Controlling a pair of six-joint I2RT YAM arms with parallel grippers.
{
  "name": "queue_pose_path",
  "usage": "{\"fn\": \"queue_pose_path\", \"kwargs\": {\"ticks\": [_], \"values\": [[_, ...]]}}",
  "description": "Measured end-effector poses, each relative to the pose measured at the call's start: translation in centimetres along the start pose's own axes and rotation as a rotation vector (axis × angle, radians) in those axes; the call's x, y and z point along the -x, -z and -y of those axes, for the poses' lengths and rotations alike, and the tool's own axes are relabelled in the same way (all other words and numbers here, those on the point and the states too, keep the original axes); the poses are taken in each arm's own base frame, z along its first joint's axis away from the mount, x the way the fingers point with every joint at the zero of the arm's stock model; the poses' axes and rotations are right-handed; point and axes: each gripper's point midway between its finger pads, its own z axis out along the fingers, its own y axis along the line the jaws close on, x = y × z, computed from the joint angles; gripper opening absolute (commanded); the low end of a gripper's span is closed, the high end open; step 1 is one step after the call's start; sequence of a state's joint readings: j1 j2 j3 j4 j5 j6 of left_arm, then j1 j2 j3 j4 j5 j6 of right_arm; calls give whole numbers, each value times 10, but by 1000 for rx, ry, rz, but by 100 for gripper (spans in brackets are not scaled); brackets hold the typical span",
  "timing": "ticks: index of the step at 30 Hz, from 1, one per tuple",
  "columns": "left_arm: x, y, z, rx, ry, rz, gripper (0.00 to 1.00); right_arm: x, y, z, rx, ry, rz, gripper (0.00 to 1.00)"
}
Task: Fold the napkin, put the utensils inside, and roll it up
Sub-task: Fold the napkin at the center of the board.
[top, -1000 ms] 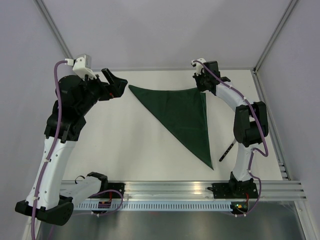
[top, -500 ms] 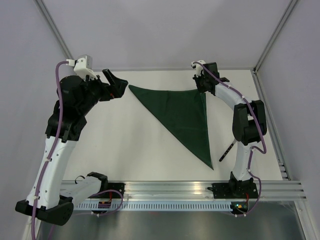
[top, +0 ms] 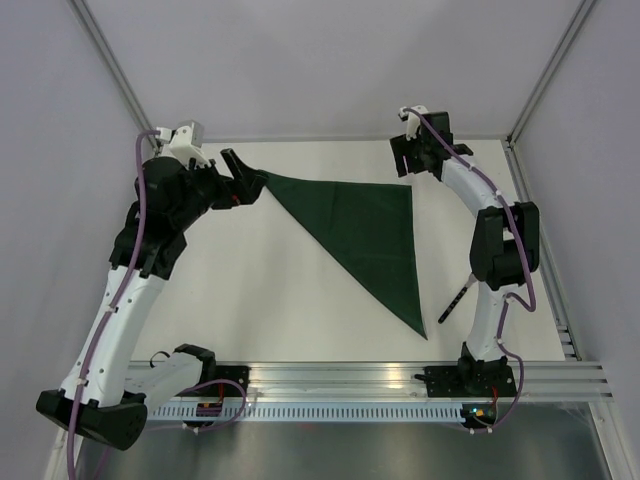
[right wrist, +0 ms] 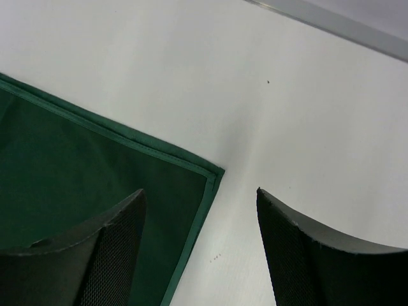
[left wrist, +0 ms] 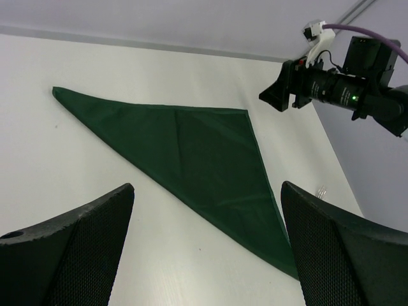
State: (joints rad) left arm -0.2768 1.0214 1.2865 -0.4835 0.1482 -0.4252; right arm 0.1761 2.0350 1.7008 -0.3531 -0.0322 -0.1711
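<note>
The dark green napkin lies flat on the table, folded into a triangle with its long edge running from far left to near right. My left gripper hovers open high above the table, short of the napkin; in the left wrist view the gripper holds nothing and the napkin spreads ahead. My right gripper hangs open just above the far right corner. The right wrist view shows that gripper empty, with the hemmed corner lying free below. The fork's black handle pokes out beside the right arm.
The white table ends at a metal rail along the near edge, where both arm bases sit. Grey walls close in the far side and both flanks. The right arm's upright link stands over the fork.
My right gripper has opened, let go of the napkin's far right corner and lifted slightly away. The left arm has come down slightly, its gripper still short of the napkin.
</note>
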Motion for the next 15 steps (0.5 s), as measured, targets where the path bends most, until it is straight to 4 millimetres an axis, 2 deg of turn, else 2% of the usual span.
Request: {"fn": "queue_pose_path", "kwargs": {"ticks": [4, 8, 10, 12, 15], "values": [[-17, -12, -2, -24, 8, -37, 99, -3, 18, 21, 2, -85, -17, 74], [-37, -24, -6, -35, 13, -85, 98, -3, 44, 57, -28, -175, -9, 74], [-44, -29, -1, -51, 10, -106, 98, -4, 62, 75, -52, -216, 7, 74], [-53, -36, 15, -93, -6, -127, 97, -9, 83, 91, -69, -258, 17, 74], [-83, -52, 56, -188, -44, -188, 94, -18, 109, 108, -75, -312, 31, 73]]}}
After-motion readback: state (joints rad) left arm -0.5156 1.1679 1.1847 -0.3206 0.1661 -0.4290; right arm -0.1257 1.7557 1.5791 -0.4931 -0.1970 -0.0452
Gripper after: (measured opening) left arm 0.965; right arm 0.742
